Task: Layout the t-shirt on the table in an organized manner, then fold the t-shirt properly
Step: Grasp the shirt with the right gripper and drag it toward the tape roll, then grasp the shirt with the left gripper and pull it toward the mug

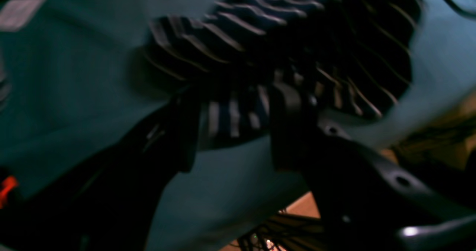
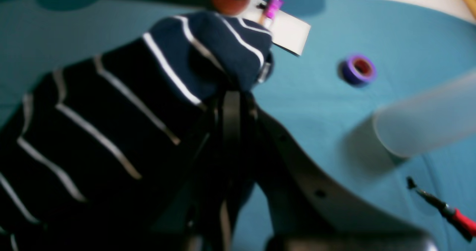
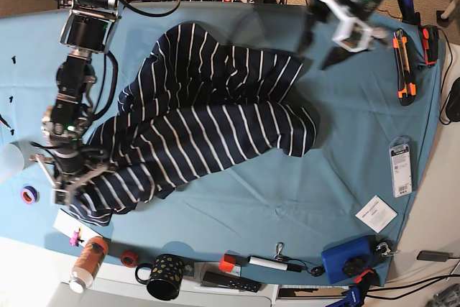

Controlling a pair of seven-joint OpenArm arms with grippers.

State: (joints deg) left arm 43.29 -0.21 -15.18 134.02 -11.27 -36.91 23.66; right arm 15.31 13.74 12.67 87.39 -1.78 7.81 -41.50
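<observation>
Near the table's point(image 3: 345, 149) left front corner your right gripper point(image 3: 68, 188) pinches the t-shirt point(image 3: 208, 127); its length runs toward the far right, where your left gripper point(image 3: 327, 23) hangs wide above its far end.

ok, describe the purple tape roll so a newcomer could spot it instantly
Start at the teal table and follow the striped t-shirt to the end gripped by the right end effector. Just beyond it, alone on bare cloth, lies the purple tape roll: a small purple ring with a red core.
</observation>
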